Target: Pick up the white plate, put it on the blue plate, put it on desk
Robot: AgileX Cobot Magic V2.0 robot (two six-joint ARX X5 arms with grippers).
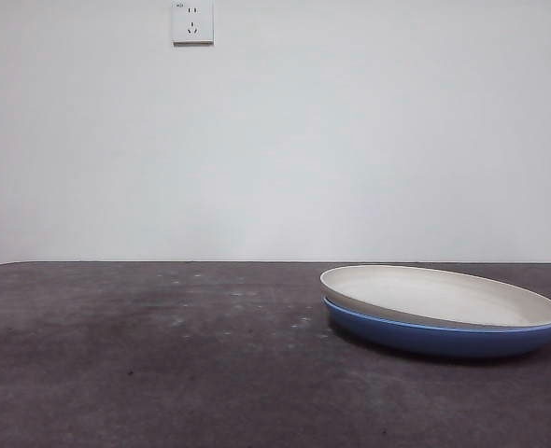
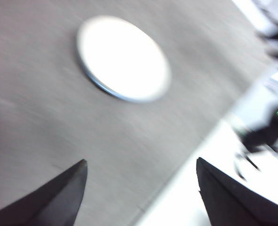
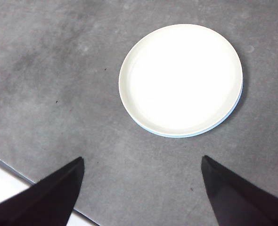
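All three views show white plate (image 1: 444,297) on blue plate (image 1: 444,338).

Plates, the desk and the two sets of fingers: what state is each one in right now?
White plate: stacked on the blue plate, a bit tilted, held by nothing.
Blue plate: flat on the desk, under the white plate.
Desk: bears the stack on one side.
Left fingers: spread open, holding nothing, apart from the plates.
Right fingers: spread open, holding nothing, apart from the plates.
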